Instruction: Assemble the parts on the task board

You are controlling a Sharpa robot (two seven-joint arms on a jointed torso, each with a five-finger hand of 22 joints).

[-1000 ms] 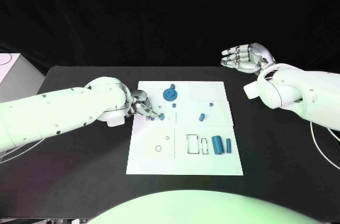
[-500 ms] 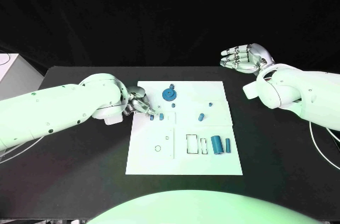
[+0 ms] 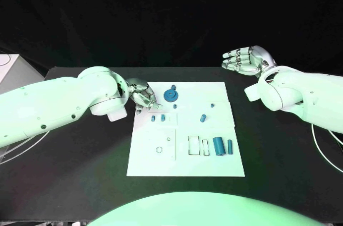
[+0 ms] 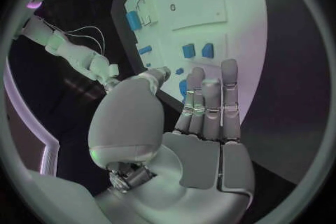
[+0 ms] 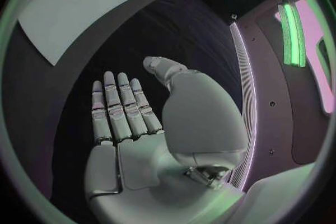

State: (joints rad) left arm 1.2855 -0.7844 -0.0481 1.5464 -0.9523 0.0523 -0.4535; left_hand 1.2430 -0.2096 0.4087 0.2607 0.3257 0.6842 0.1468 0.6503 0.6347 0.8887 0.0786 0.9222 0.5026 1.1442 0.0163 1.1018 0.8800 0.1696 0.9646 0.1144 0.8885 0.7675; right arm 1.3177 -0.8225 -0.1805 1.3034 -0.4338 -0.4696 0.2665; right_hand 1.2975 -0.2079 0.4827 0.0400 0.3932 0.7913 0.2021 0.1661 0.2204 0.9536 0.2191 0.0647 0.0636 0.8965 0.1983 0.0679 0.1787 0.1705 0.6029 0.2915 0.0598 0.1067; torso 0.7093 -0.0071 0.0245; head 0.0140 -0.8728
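Cylinder (image 3: 218, 146) lies flat on task board (image 3: 214, 89) — axis near-to-far.

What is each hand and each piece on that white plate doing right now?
left hand: open, holds nothing, over the board's left edge
right hand: open, raised beyond the board
blue gear: lying on the task board
blue cylinder: lying on its side
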